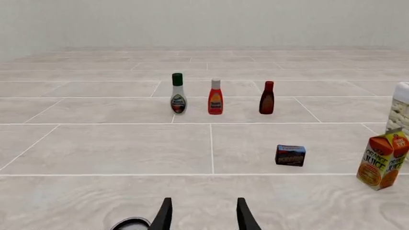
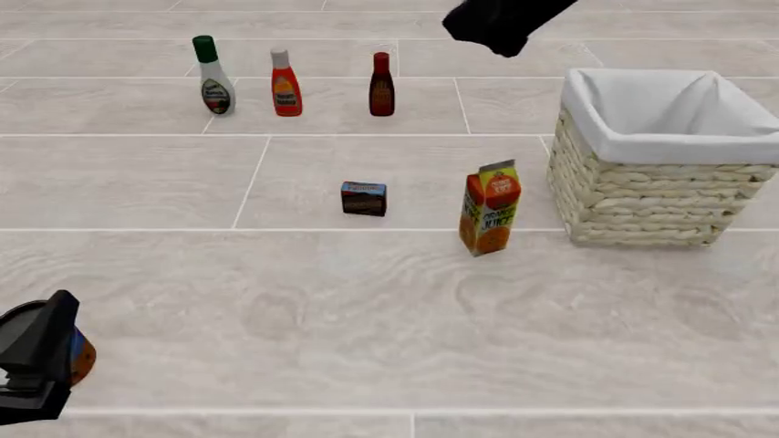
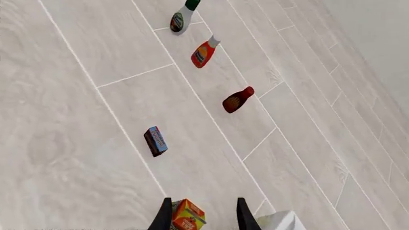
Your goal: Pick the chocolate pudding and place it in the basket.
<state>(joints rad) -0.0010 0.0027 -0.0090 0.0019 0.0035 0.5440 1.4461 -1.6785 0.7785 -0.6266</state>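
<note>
Between the bottles and the orange juice carton (image 2: 490,207), the chocolate pudding (image 2: 364,198) is left free; both grippers, left gripper (image 1: 203,214) and right gripper (image 3: 203,214), are held open, ungrasping, for approach.

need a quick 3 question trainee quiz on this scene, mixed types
1. True or false: the pudding is already in the basket.
2. Multiple choice: what stands between the pudding and the basket in the front view? A) the juice carton B) the red bottle C) the green-capped bottle
3. Fill in: the left pincer is ____ and holds nothing.

Key: 1 false, it stands on the floor. 2 A. 3 open.
</note>
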